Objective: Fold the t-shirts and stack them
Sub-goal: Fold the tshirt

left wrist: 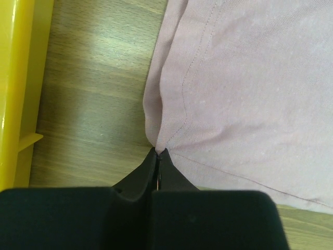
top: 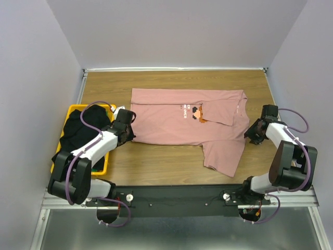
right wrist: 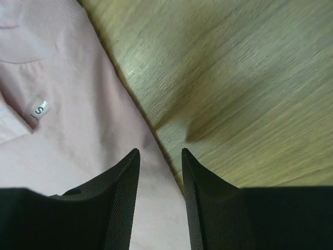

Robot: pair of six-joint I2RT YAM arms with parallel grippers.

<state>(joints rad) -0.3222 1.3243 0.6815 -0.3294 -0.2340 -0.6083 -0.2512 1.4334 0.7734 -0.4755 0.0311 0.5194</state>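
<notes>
Two shirts show from above: a pink t-shirt (top: 171,122) lies spread on the wooden table (top: 156,166), and a black t-shirt (top: 83,127) is heaped in the yellow basket (top: 102,165) at the left. The left gripper (top: 126,129) sits at the pink t-shirt's left edge, the right gripper (top: 253,133) at its right. From the left wrist, the jaws are clamped on a pinch of pink hem. From the right wrist, the jaws stand apart over the cloth's edge near the size label (right wrist: 38,109), gripping nothing.
</notes>
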